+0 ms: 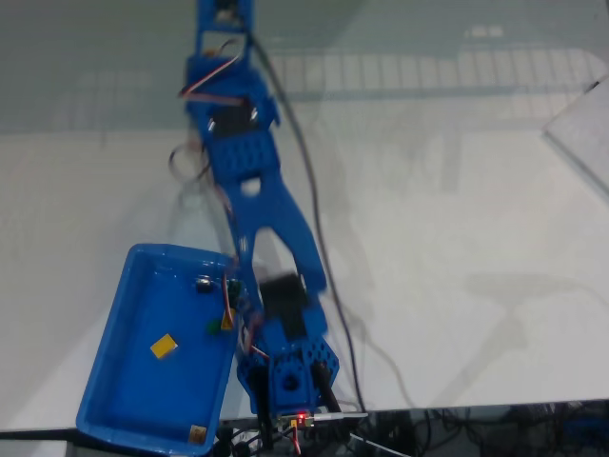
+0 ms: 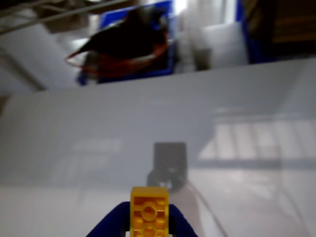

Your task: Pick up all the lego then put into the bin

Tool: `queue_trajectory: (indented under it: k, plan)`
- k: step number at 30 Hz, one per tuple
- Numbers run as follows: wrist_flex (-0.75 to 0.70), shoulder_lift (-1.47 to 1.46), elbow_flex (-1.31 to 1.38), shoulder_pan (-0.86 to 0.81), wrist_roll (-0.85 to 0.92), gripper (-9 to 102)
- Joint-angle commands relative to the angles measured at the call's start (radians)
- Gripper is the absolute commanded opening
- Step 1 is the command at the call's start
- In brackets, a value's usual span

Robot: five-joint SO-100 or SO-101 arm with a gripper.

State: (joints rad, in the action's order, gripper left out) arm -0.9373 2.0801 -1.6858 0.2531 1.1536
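Note:
In the wrist view my gripper (image 2: 149, 224) is shut on a yellow lego (image 2: 149, 215), studs facing the camera, between two blue fingers (image 2: 111, 224) at the bottom edge. In the fixed view the blue arm reaches up the table, its base (image 1: 290, 367) just right of the bin (image 1: 105, 352), near the table's front edge. The bin is a shallow bright blue tray at the lower left. Inside it lie another yellow lego (image 1: 164, 347), a black lego (image 1: 204, 284) and a dark green lego (image 1: 217, 327). The held brick is hidden under the wrist in the fixed view.
A black cable (image 1: 319, 238) runs down the white table beside the arm. A tan sticker (image 1: 198, 433) sits in the bin's near corner. A grey board (image 1: 585, 133) lies at the right edge. A dark blurred shadow of the arm lies ahead on the table.

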Motion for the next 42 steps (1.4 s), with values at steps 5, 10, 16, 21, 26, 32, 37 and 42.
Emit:
queue_trajectory:
  k: [5,10,16,21,26,32,37,42]
  plan:
    - [-0.48,0.396,-0.012,0.399,-0.071,0]
    - [-0.839,0.56,-0.015,0.81,-0.146,0]
    - [-0.893,0.644,-0.173,1.089,-0.167,0]
    - [-0.891,0.664,-0.291,1.238,-0.224,0]
    - [-0.885,0.664,-0.301,1.284,-0.265,0]
    - [-0.884,0.653,-0.298,1.258,-0.244,20]
    - [-0.881,0.655,-0.295,1.235,-0.232,33]
    - [-0.857,0.652,-0.293,1.177,-0.213,33]
